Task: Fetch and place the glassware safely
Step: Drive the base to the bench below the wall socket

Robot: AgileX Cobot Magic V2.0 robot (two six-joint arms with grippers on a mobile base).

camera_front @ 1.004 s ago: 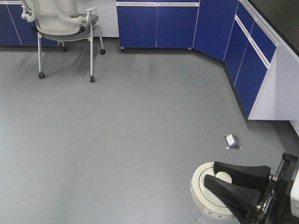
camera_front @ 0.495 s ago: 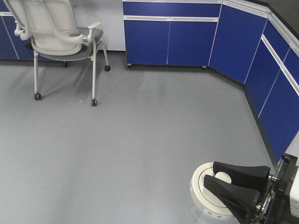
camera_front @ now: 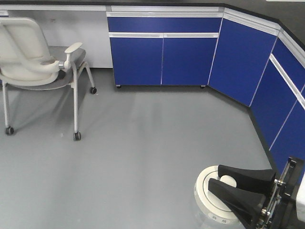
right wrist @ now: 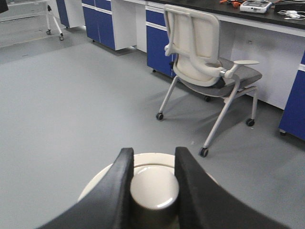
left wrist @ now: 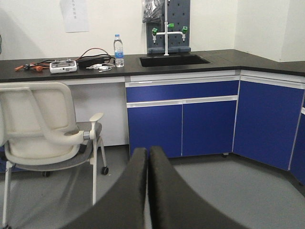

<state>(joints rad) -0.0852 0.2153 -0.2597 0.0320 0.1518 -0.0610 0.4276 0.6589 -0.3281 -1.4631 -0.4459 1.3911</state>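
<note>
R pincer clamped on lid knob of glass jar, above grey floor. L pincer fingers pressed together, holding nothing. Chair, blue cabinets behind.

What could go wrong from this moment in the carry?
The right hand pinches only the lid knob of the glass jar, which hangs over bare floor; the lid might slip or lift off and the glass would break. The wheeled chair could be bumped if the base turns.
</note>
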